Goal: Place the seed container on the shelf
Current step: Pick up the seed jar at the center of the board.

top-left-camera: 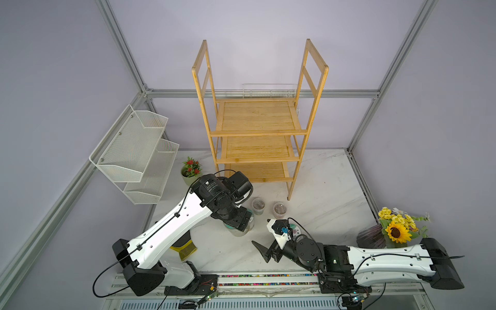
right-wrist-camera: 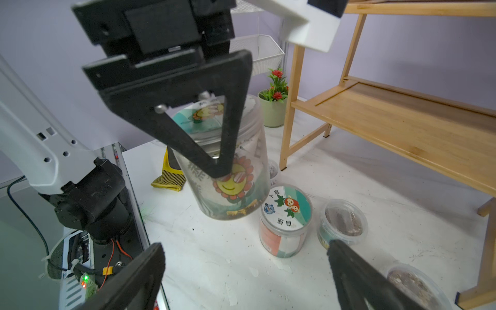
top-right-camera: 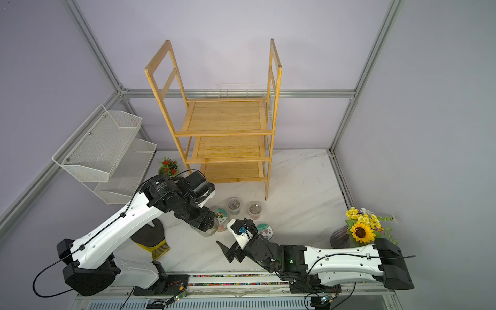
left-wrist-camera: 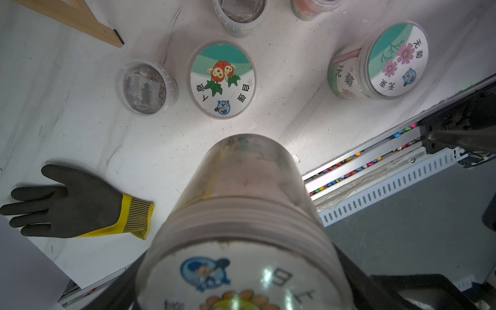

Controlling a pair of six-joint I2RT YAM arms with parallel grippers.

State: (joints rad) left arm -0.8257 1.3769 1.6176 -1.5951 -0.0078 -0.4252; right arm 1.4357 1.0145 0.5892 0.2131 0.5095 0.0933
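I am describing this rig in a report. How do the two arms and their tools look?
The left arm and right arm have white shells, black joints and black end blocks; a thin black cable is clipped along each. The left tool and right tool have black fingers; the left tool's visible one is an open triangular frame. The left arm's black motor carries small white print.

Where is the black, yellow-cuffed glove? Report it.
In a top view, the black, yellow-cuffed glove lies on the white marble table, left side, partly under the left arm.
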